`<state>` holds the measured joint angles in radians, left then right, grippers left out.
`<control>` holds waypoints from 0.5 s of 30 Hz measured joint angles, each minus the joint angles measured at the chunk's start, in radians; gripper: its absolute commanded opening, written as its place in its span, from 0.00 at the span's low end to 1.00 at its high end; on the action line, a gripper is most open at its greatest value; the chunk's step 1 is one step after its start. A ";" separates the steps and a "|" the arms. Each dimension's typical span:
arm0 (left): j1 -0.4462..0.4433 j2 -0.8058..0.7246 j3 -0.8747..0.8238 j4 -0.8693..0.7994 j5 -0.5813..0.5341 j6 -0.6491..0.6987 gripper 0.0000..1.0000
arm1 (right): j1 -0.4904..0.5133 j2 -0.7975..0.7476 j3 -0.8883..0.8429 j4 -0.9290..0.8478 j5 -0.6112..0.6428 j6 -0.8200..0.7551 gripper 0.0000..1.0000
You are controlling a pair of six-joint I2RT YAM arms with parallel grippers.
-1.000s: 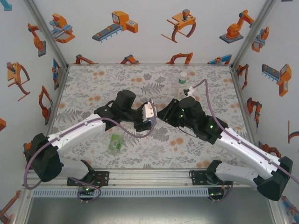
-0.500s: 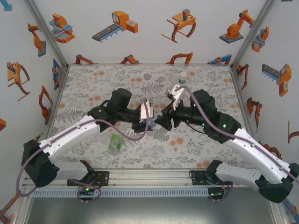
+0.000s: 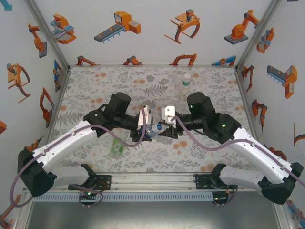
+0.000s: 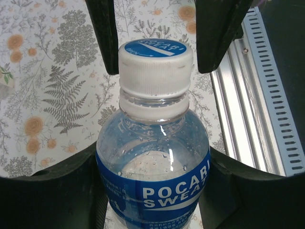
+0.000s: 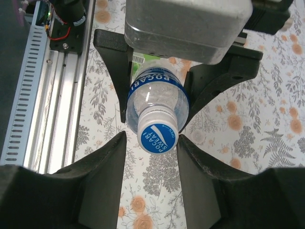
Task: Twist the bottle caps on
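Overhead, you have three bottles. The blue bottle (image 3: 154,130) is held on its side at mid-table, the green bottle (image 3: 117,145) lies near the front left, and the slim bottle (image 3: 186,82) stands upright at the back, well apart. Your two grippers, the left gripper (image 3: 144,130) and right gripper (image 3: 165,129), meet at the blue one. Whether the green one is capped is too small to tell.

From the left wrist, your left gripper (image 4: 152,157) is clamped on the blue bottle's body. One cap (image 4: 156,67) sits on its neck, with the right fingers (image 4: 102,33) either side. Squeeze harder and the thin wall could buckle. Grip too loosely and the bottle would spin with the cap.

From the right wrist, the right gripper's jaws stand narrow around the cap. A sliver of gap shows on one side, so I cannot tell if they bite. Turn without a firm hold and the pads would slip on the ridges. Push off-axis and the thread may cross.
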<state>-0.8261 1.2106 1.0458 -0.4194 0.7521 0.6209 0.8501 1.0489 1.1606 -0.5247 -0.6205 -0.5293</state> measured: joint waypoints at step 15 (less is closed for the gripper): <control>-0.001 0.000 0.002 -0.033 0.004 0.000 0.00 | 0.000 0.012 0.000 0.043 -0.041 -0.010 0.26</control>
<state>-0.8268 1.2110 1.0473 -0.4526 0.7559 0.6212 0.8501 1.0611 1.1606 -0.4812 -0.6617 -0.5396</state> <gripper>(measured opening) 0.579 0.318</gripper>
